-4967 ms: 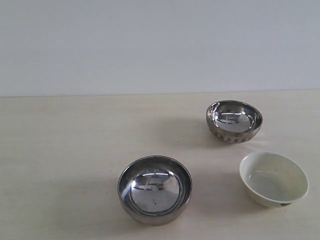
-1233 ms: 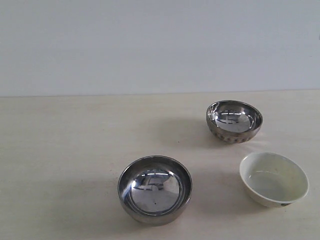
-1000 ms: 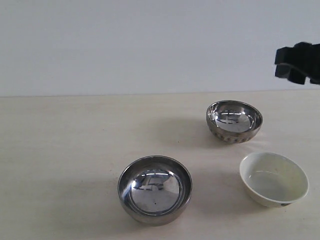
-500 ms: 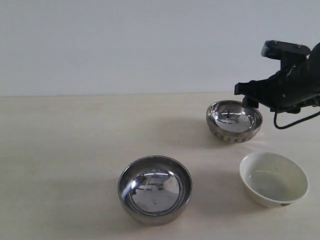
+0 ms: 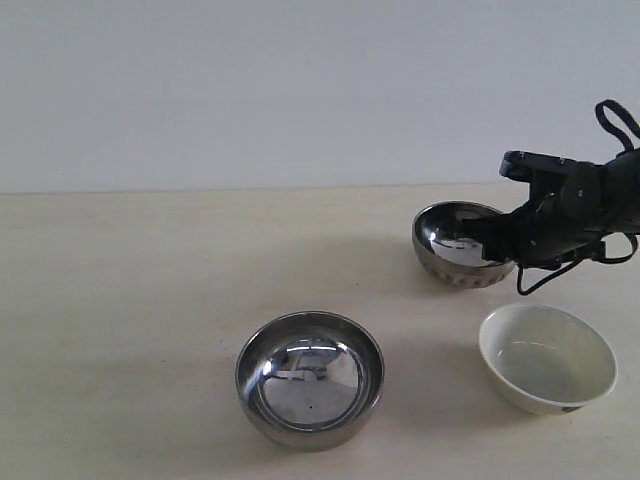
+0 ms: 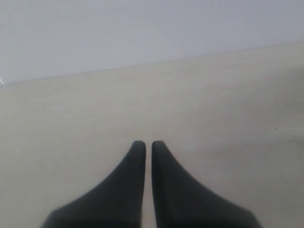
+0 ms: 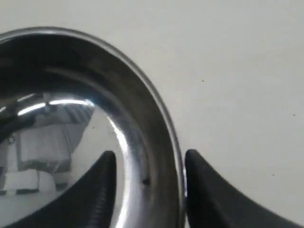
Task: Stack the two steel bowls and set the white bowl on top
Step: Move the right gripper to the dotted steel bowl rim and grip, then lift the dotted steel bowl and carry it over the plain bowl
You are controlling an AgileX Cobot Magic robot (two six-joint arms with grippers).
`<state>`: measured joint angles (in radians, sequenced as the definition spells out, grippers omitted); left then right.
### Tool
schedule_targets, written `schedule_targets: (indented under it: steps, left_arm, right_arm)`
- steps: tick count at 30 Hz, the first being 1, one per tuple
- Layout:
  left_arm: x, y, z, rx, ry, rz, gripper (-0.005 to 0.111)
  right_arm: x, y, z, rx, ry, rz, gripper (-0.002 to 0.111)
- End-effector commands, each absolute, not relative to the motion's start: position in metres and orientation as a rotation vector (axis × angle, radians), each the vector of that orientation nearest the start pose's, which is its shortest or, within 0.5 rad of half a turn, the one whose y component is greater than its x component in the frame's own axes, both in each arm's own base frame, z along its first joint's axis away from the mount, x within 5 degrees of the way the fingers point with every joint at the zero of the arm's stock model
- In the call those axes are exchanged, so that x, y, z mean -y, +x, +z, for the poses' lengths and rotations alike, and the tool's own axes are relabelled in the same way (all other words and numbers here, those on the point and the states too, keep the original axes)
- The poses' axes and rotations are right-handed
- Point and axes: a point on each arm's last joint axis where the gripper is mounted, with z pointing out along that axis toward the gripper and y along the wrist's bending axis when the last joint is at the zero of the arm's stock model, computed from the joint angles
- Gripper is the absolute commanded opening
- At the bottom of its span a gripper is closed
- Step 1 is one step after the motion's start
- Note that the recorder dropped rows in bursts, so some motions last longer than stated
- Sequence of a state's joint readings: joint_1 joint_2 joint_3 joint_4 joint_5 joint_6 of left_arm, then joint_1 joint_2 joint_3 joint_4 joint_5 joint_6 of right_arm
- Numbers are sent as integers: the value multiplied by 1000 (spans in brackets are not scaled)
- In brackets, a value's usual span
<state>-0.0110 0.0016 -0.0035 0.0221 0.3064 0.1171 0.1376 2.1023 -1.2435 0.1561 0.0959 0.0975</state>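
Two steel bowls stand apart on the table. The smooth-sided one (image 5: 310, 378) is at the front centre, and the rounder one with the dimpled band (image 5: 452, 247) is at the back right. The white bowl (image 5: 547, 358) stands at the front right, upright and empty. My right gripper (image 5: 497, 243) reaches in from the right and is open astride the near rim of the dimpled bowl (image 7: 71, 114). In the right wrist view the gripper (image 7: 149, 159) has one finger inside the bowl and one outside it. My left gripper (image 6: 148, 142) is shut on nothing over bare table.
The pale tabletop (image 5: 120, 300) ends at a plain white wall behind. The left wrist view holds only table surface and wall. The right arm's cable loops hang just above the white bowl.
The right arm has come down from the upper right. Its fingers now straddle the dimpled bowl's rim and have begun to narrow. No bowl has moved.
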Motion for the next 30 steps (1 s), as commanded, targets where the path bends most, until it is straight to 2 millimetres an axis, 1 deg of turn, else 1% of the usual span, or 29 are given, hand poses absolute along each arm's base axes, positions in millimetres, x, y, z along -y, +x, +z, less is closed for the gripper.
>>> schedule_targets:
  steps: [1,2,4,7,15,20,21,25,26,27,28,29,30]
  left_arm:
    - [0,54,185,-1787,119,86,4]
    - [0,54,185,-1787,119,86,4]
    - [0,54,185,-1787,119,86,4]
    - [0,54,185,-1787,121,88,4]
    - [0,54,185,-1787,121,88,4]
    - [0,54,185,-1787,124,91,4]
    - [0,54,185,-1787,124,91,4]
    - [0,54,185,-1787,124,91,4]
    - [0,54,185,-1787,124,91,4]
    - [0,54,185,-1787,124,91,4]
    - [0,54,185,-1787,124,91,4]
    - [0,54,185,-1787,124,91,4]
    - [0,54,185,-1787,124,91,4]
  right_arm:
    - [-57,428,122,-2429,92,170,2]
    - [-57,428,123,-2430,87,169,0]
    - [-57,428,128,-2415,87,171,0]
    - [-57,428,142,-2383,99,181,0]
    - [-57,416,198,-2323,87,206,0]
    - [-65,400,231,-2324,53,235,0]
    - [-72,392,244,-2326,38,264,0]
    - [-95,373,265,-2337,-58,305,0]
    - [-108,364,272,-2349,-105,329,0]
    - [-116,359,274,-2360,-135,341,0]
    - [-130,351,272,-2396,-185,363,0]
    - [-138,346,269,-2415,-207,380,0]
    - [-152,337,259,-2447,-240,411,0]
